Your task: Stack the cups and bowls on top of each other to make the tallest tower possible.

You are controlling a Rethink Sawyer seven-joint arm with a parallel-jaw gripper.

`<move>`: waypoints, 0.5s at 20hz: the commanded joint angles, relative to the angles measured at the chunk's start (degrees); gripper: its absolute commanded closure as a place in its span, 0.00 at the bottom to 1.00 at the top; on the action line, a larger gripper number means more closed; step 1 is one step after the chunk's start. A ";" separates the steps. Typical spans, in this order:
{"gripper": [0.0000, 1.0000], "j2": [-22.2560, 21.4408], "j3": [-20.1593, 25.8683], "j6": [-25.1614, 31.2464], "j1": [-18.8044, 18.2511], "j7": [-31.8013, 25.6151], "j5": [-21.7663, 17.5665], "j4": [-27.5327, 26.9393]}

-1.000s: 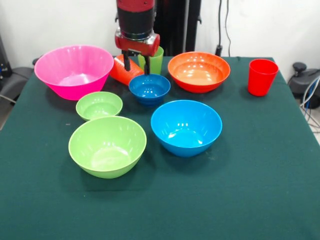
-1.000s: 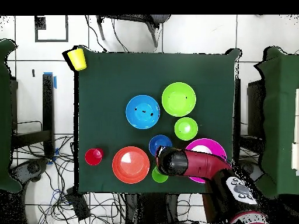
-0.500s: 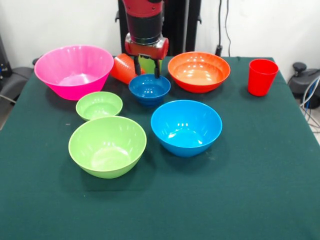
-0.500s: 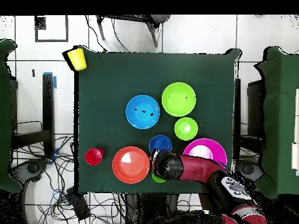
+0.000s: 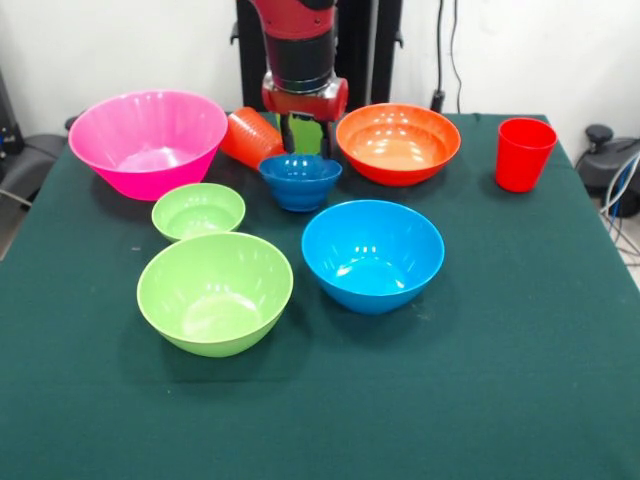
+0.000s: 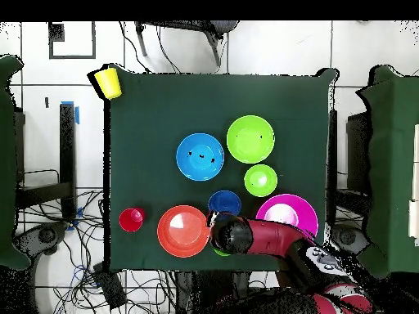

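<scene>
The gripper is showing below the red arm housing, open and holding nothing. It is hanging just behind the small dark blue bowl, masking the light green cup. Bare cloth is lying along the table's near edge.
</scene>
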 commanded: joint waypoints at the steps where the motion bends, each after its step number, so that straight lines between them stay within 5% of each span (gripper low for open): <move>1: 0.00 3.37 7.07 -8.22 -0.83 5.62 -1.32 1.54; 10: 0.00 4.47 7.79 -10.59 -0.84 6.14 -0.71 2.12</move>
